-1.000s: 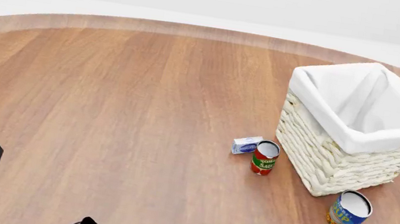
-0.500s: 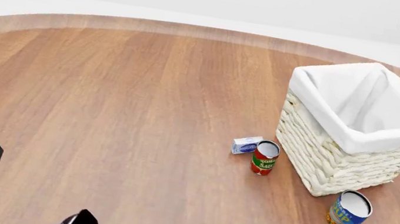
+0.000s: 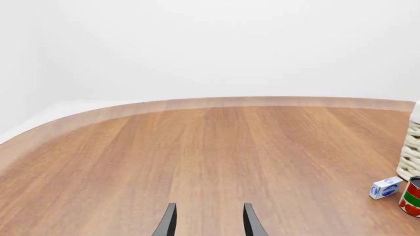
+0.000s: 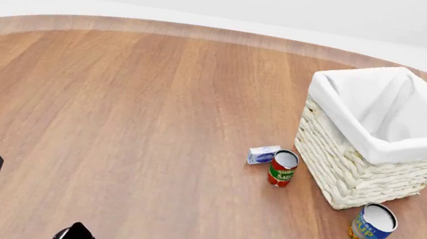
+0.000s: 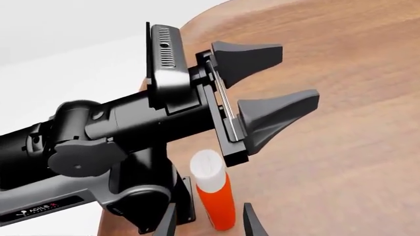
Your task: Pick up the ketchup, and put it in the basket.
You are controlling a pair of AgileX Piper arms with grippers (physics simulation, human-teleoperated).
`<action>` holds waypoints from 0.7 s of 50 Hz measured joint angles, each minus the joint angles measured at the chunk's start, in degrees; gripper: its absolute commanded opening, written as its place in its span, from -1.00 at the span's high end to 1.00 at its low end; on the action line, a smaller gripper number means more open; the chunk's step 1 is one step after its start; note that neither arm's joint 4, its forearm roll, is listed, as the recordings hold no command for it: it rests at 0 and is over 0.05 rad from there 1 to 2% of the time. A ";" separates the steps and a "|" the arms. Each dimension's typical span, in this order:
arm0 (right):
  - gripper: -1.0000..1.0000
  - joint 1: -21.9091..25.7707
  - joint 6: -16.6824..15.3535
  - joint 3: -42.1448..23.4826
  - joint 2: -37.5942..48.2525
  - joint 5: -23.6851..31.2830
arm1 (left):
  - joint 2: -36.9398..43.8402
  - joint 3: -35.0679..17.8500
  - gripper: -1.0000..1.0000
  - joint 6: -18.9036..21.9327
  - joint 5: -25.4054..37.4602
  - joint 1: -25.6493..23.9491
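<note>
Left pincer [image 3: 208,223], seen from its own wrist camera, shows two dark fingertips spread apart with nothing between them, above bare wooden desk [image 3: 196,157]. Far off sit a small white-and-blue box [image 3: 386,188], a red-and-green can [image 3: 412,196] and a sliver of the basket [image 3: 412,152].

Front view: the cream wicker basket [image 4: 376,163] with its white liner stands on the desk's right side. The red-and-green can and the little box sit just beside its near-left wall; a blue-and-orange can [image 4: 372,226] stands near its front corner. The ketchup does not show in this view.

Right wrist view: the right pincer [image 5: 208,223] shows two fingertips apart, holding nothing. The ketchup [image 5: 215,194], red with a white cap, stands upright close ahead, roughly in line with the gap, beside the left arm's base near the desk edge. The left arm's open fingers stretch across above it.

Risk, as a judgement: the bottle stands tight against the left arm, so a careless approach could strike that arm or topple the ketchup off the edge.
</note>
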 measured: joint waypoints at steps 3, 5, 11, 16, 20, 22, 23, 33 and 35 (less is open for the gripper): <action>-1.00 0.03 -0.08 -0.57 0.55 0.22 | 0.00 0.00 -1.00 0.00 0.00 0.00; -1.00 0.03 -0.13 -0.92 0.88 0.35 | 0.00 0.00 -1.00 0.00 0.00 0.00; -1.00 0.00 -0.24 -1.98 1.84 0.72 | 0.00 0.00 -1.00 0.00 0.00 0.00; -1.00 -0.01 -0.29 -2.71 2.58 0.91 | 0.00 0.00 -1.00 0.00 0.00 0.00; -1.00 -0.04 -0.30 -3.24 3.09 1.08 | 0.00 0.00 -1.00 0.00 0.00 0.00; -1.00 -0.06 -0.31 -3.51 3.34 1.16 | 0.00 0.00 -1.00 0.00 0.00 0.00; -1.00 -0.07 -0.31 -3.65 3.47 1.20 | 0.00 0.00 -1.00 0.00 0.00 0.00; -1.00 -0.17 -0.27 -4.88 4.74 1.52 | 0.00 0.00 -1.00 0.00 0.00 0.00; -1.00 -0.23 -0.25 -5.10 4.97 1.56 | 0.00 0.00 -1.00 0.00 0.00 0.00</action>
